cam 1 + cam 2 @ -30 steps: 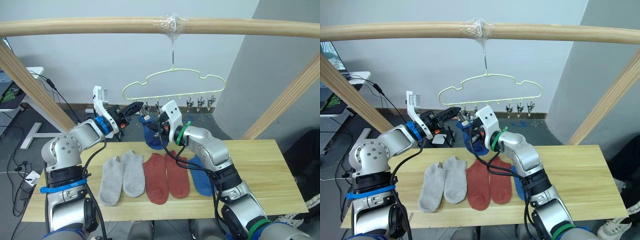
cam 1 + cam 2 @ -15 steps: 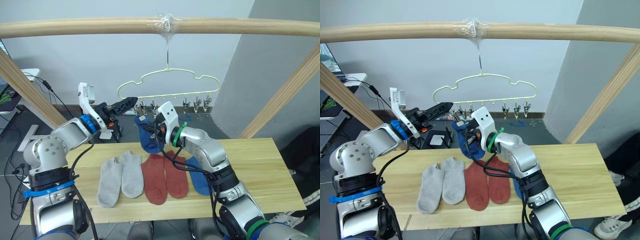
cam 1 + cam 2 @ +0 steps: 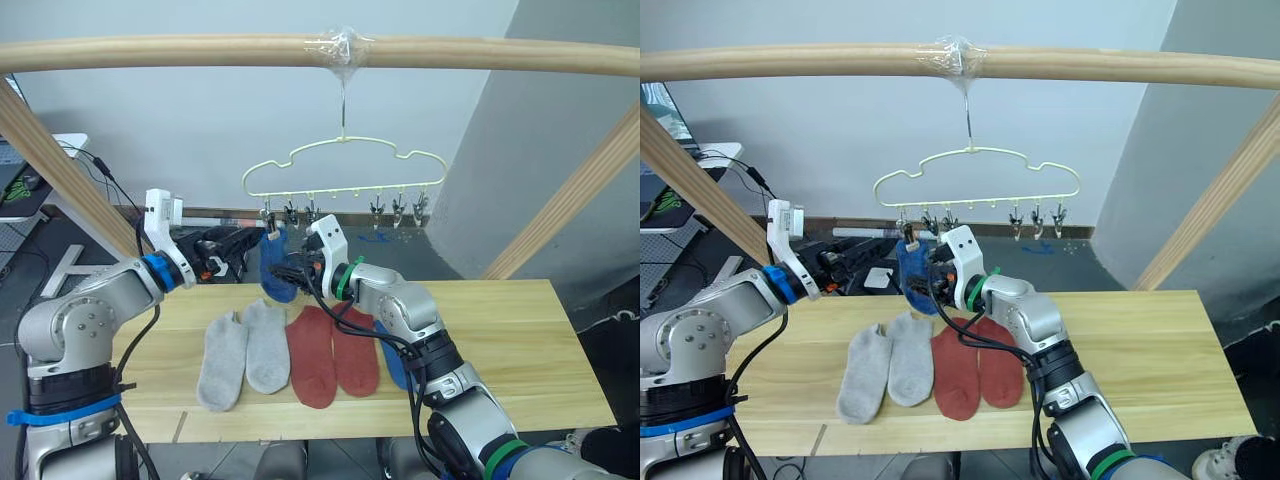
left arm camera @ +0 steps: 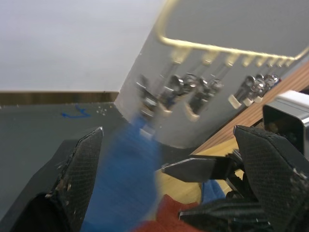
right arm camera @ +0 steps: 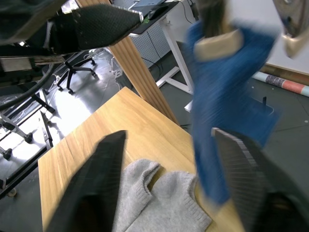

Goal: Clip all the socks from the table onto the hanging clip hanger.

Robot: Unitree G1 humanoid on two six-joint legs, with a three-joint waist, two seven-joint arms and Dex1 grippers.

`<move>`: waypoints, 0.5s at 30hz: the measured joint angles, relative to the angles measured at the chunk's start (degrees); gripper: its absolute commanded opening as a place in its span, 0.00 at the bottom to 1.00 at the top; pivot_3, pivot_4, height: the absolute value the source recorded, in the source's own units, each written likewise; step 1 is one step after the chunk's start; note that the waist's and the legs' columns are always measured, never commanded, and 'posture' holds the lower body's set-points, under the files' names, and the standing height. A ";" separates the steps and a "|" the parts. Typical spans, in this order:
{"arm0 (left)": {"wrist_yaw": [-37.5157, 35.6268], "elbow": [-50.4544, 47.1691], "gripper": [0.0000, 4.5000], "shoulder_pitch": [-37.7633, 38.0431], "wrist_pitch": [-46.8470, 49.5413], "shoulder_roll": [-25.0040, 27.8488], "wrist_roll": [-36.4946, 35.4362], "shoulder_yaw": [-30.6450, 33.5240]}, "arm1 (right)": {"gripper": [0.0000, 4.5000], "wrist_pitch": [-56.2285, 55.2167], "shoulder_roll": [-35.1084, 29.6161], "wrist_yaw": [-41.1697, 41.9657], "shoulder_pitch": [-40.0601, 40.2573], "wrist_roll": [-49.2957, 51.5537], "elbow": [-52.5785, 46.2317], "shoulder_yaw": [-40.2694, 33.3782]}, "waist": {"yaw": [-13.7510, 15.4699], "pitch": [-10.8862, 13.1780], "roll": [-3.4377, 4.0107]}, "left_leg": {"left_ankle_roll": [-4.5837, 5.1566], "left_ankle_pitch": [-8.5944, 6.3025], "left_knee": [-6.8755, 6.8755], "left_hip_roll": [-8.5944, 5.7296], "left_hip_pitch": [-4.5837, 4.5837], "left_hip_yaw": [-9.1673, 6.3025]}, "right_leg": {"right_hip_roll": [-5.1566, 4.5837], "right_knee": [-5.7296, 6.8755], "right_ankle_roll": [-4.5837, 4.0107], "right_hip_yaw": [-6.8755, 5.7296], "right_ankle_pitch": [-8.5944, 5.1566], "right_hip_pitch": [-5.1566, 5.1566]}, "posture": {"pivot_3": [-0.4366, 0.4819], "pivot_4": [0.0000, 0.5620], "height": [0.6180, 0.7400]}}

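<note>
A: How do the fingers stand?
B: The left pair is spread wide, the right pair is about half open, and both hold nothing. The right gripper [image 5: 166,183] sits just beside the hanging blue sock [image 3: 273,268]; the left gripper [image 3: 238,243] is near its other side.
A: Where is that sock?
B: Pinched by the leftmost clip of the clip hanger [image 3: 345,170], dangling above the table [image 3: 520,345].
A: And the rest?
B: 2 grey socks [image 3: 245,350] and 2 red socks [image 3: 332,352] lie flat in a row. A second blue sock [image 3: 393,362] is mostly hidden behind the right arm.
</note>
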 measured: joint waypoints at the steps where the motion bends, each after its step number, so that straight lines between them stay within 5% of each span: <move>1: 0.11 -2.42 1.00 1.19 -2.08 0.26 2.43 -2.03 | 0.94 -0.59 -0.73 -0.30 1.51 -0.36 -1.13 0.11 | 0.02 -0.01 -0.01 | 0.00 0.00 -0.03 0.00 0.02 0.01 | -0.01 -0.03 0.00 0.01 0.00 0.02 | 0.63 0.33 1.00; 7: 3.34 -11.23 1.00 5.96 -11.02 -4.26 12.24 -10.75 | 0.99 -1.45 -11.41 -0.31 10.64 -4.41 -8.18 1.93 | 1.29 0.02 0.00 | 0.00 0.00 0.03 -0.07 -0.12 0.03 | -0.07 -0.07 0.00 0.02 0.00 -0.01 | 0.62 0.33 1.00; 15: 11.71 -11.34 0.55 8.10 -26.96 -15.28 28.34 -21.16 | 1.00 0.78 -24.11 5.13 16.83 -1.10 -26.31 -1.34 | 1.51 0.01 0.00 | 0.09 -0.02 0.06 -0.02 -0.02 0.07 | -0.01 -0.07 -0.03 0.05 0.02 0.11 | 0.57 0.33 1.00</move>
